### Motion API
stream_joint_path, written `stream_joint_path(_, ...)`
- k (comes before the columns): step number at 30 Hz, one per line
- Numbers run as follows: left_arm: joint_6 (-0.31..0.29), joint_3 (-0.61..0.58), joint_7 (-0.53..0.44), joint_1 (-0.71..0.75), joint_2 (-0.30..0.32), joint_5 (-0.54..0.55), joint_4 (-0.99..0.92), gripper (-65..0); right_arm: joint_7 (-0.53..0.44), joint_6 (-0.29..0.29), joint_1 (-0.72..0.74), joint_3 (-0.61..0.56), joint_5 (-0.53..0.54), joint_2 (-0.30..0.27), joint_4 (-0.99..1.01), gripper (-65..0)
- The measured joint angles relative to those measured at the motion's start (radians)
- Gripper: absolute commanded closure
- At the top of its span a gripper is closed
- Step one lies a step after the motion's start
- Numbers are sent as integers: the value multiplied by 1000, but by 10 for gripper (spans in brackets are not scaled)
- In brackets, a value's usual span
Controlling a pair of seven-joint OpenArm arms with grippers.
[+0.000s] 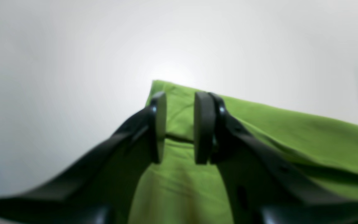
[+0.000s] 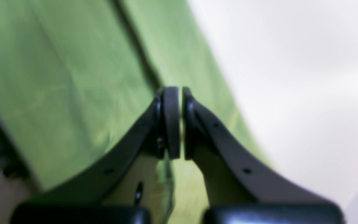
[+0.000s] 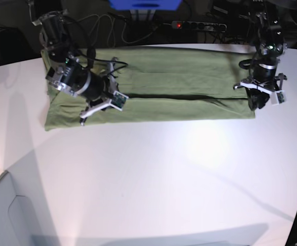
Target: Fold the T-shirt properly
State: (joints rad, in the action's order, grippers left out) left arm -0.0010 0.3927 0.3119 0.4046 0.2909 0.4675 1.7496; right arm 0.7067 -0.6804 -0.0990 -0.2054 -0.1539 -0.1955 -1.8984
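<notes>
Lying as a long band across the far worktop (image 3: 153,169), the T-shirt (image 3: 179,87) has an arm at each end. We see left fingers (image 1: 180,127) spread over its corner, right fingers (image 2: 177,123) pressed together, apparently empty.
</notes>
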Motion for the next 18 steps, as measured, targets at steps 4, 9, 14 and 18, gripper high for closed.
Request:
stream_joint_path(4,13,86,2,67,-9,-6,32,-151,-5,0,80,-53,-1,78,92,0)
stream_joint_path(9,0,168,0,118,-10,3,39,-151,-11,0,197,-79,3,200,255,0)
stream_joint_path(14,5,201,8,164,-14,0,40,-151,-7,0,300,-78,-7,297,465,0)
stream_joint_path(18,4,200,8,154,-43,4,51,-152,-13,0,325,-86,-3,318,520,0)
